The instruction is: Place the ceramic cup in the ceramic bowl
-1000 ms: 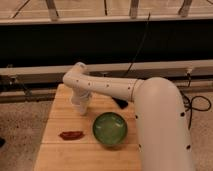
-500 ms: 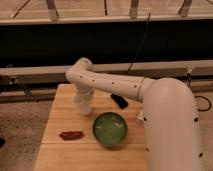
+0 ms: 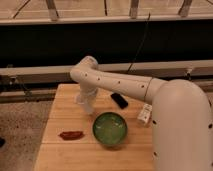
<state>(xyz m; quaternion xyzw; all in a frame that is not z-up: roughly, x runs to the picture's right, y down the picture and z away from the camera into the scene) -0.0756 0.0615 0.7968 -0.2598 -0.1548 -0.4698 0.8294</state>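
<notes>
Smooth white dark-dotted tubular arm (image 3: 125, 85); end effector (image 3: 88, 106) well above table (image 3: 62, 152).

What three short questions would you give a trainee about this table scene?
1. True or false: the ceramic cup already sits in the ceramic bowl.
2. Where is the hand? A: over the white box. B: behind the bowl, to its left, shut on the cup. C: off the table.
3. Which colour is the small thing lying left of the bowl?
Key: 1 false; 2 B; 3 red.
</notes>
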